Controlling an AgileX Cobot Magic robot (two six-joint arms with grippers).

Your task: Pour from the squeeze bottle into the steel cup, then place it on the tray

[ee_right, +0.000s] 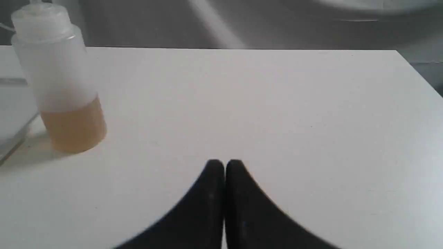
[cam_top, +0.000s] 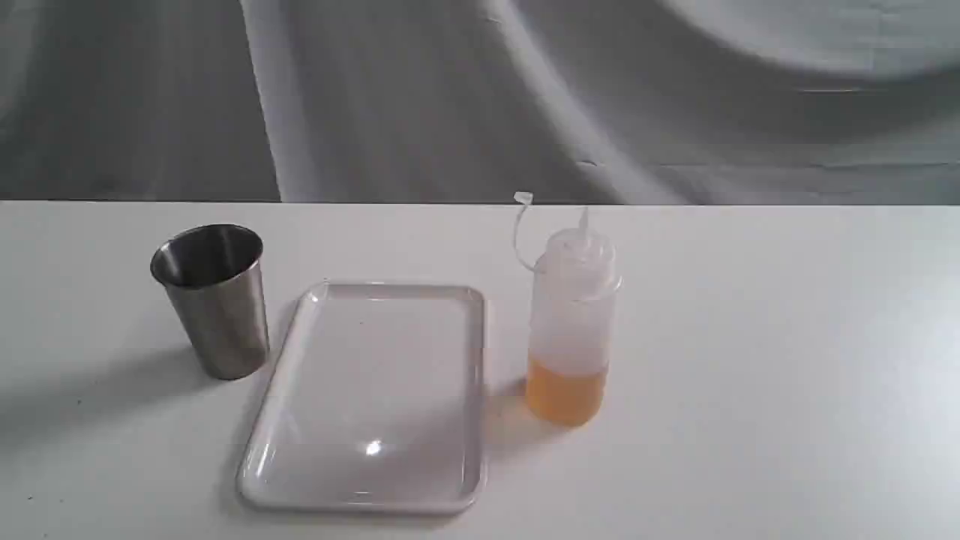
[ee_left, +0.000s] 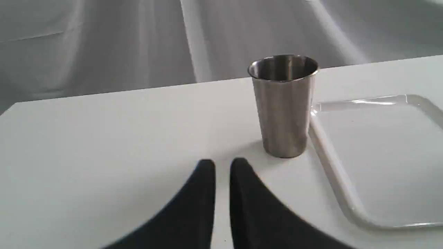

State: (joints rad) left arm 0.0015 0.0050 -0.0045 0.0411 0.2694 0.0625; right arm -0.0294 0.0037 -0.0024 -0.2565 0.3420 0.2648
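Nearest the left wrist camera, the left tool (ee_left: 223, 164) is held well above the white surface (cam_top: 750, 375). Its two black fingers are drawn almost together, with only a thin slit between them, and they grip nothing. The right tool (ee_right: 225, 164) is poised over its own bare stretch of the same surface, its fingers pressed fully together and likewise empty.

Just beyond the left tool stands the steel cup (cam_top: 217, 315), upright with its mouth open and its dark interior catching the light. It tapers toward its base and sits just beside one long edge of the tray (cam_top: 360, 504); whether the two touch cannot be told.

The glossy white tray lies flat in the middle of the surface between the two vessels, its near rim closest to the exterior camera, with a small highlight on its floor.

Off the tray's opposite long edge, a narrow strip of surface away, the squeeze bottle (cam_top: 571, 330) stands upright and well apart from the right tool. Amber-orange liquid fills roughly its lower third, and the translucent body above it looks cloudy and pale. Its pointed nozzle is uncovered, and the tethered cap (cam_top: 523, 198) arcs up and away on its thin strap toward the tray's side.

Behind all three, past the far edge of the surface, hangs a grey draped cloth (cam_top: 450, 97), folded in broad soft creases.
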